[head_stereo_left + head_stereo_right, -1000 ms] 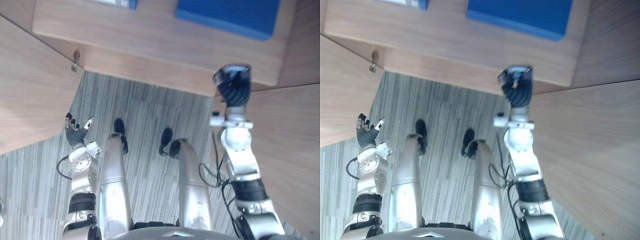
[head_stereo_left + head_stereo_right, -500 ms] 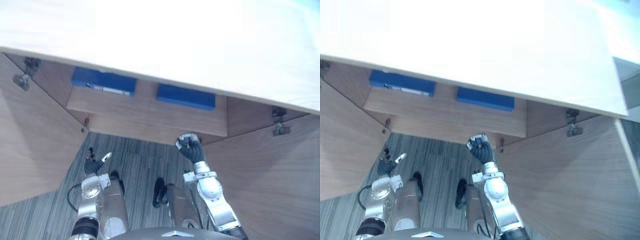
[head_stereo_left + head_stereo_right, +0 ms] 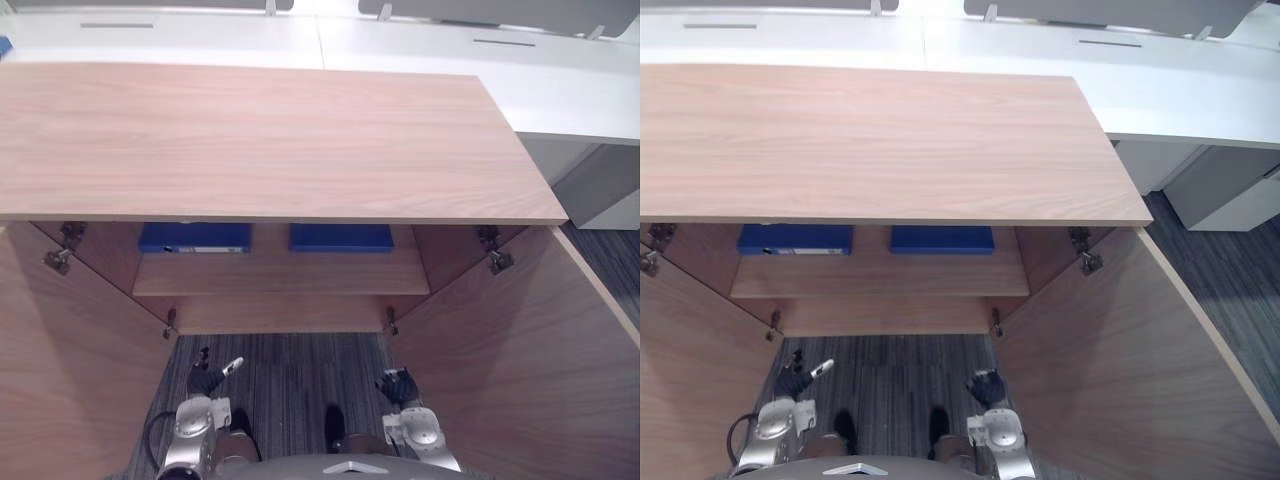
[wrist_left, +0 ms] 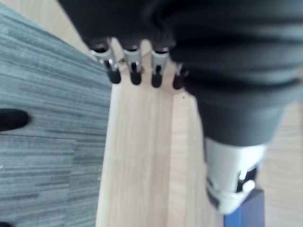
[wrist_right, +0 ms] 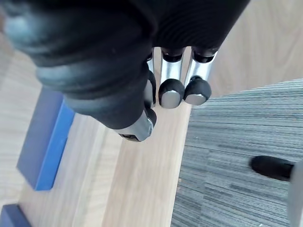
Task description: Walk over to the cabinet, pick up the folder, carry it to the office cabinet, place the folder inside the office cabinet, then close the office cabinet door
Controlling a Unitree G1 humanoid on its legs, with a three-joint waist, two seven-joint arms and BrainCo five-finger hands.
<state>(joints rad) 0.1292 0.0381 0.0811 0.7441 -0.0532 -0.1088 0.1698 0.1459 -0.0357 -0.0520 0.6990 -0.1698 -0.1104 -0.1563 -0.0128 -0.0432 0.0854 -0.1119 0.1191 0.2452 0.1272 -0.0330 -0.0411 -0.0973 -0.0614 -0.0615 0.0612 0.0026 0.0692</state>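
Two blue folders lie flat on the shelf (image 3: 280, 275) inside the open wooden cabinet: one on the left (image 3: 195, 237), one on the right (image 3: 341, 237). The right folder (image 5: 45, 142) also shows past my right hand's fingers in the right wrist view. My left hand (image 3: 205, 380) hangs low over the carpet in front of the cabinet, fingers straight, thumb out, holding nothing. My right hand (image 3: 400, 388) sits low on the other side, fingers curled into a fist (image 5: 173, 90), empty. Both hands are well short of the shelf.
The cabinet's wide wooden top (image 3: 260, 140) overhangs the shelf. Its left door (image 3: 70, 370) and right door (image 3: 510, 370) stand swung out on either side of me. White desks (image 3: 450, 50) run behind the cabinet. Grey striped carpet (image 3: 290, 370) lies between the doors.
The camera has tilted up, so the cabinet top and the desks now show. My right hand has come back from the shelf's front edge and now sits low near my body.
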